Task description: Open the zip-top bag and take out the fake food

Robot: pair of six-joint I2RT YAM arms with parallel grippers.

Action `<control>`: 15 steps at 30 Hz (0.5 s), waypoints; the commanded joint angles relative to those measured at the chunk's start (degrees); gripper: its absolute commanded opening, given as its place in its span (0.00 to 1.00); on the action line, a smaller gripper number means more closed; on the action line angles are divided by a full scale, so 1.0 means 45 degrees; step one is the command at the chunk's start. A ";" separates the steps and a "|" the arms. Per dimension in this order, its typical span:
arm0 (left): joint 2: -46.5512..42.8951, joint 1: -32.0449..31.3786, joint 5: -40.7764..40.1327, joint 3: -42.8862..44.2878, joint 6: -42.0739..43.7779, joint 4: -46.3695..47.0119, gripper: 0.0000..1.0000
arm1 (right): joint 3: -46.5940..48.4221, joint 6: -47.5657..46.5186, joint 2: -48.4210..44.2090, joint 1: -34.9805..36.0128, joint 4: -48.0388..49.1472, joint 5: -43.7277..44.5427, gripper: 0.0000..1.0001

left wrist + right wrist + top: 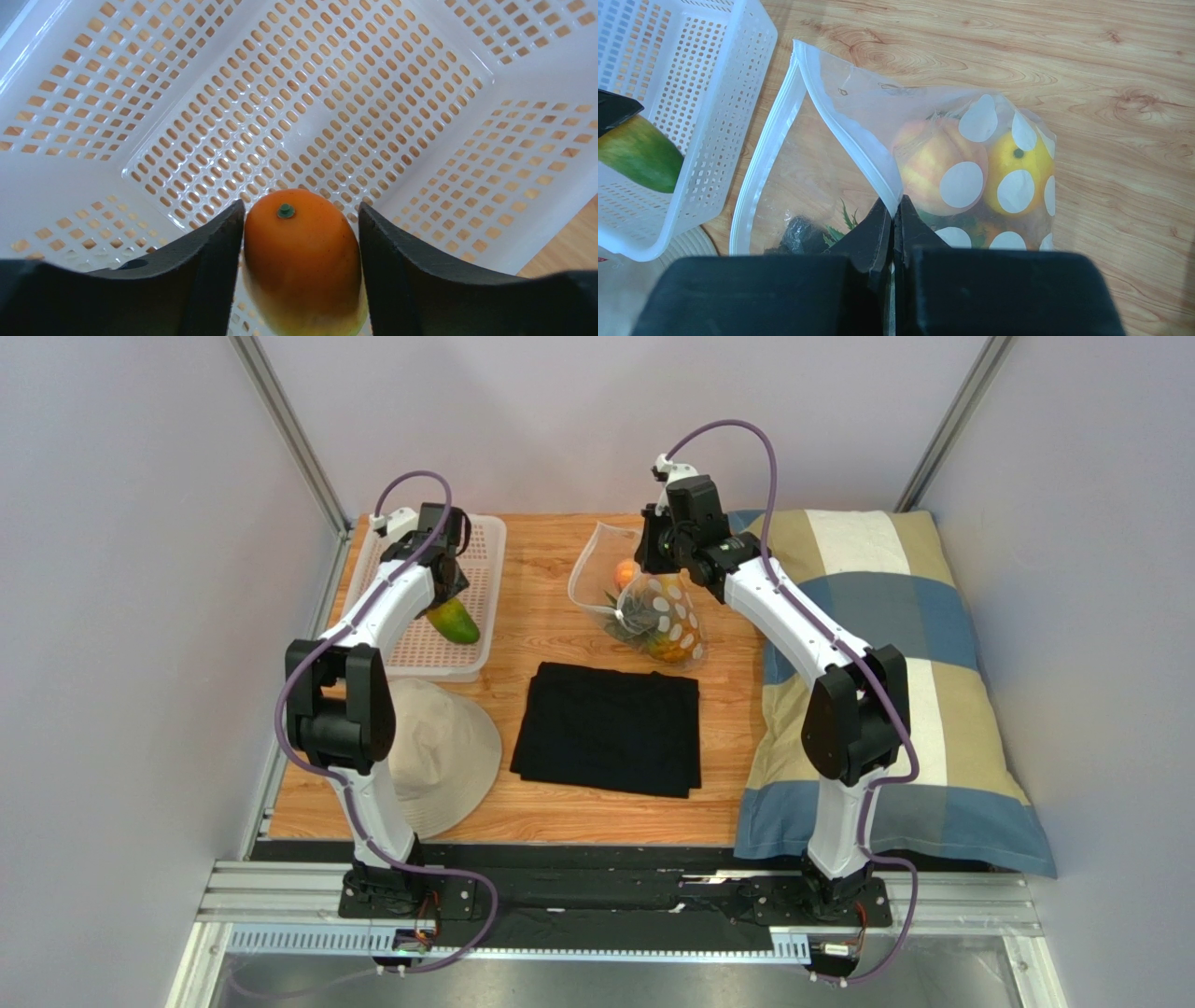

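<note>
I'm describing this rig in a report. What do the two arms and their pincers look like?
Both the left arm and right arm have white links with black joint housings. A purple cable loops along each. The left pincer and right pincer have two matte black, wedge-shaped fingers.

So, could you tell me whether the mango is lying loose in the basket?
No, the left gripper is letting go of the mango over the basket.

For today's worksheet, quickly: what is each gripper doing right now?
Left gripper: letting go of the mango.
Right gripper: shut on the zip-top bag.
</note>
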 commanded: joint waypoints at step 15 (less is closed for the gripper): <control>-0.2042 -0.1742 1.2832 -0.0707 0.2929 0.6319 0.47 | -0.0151 -0.0174 -0.0698 -0.0006 0.0739 -0.0663 0.00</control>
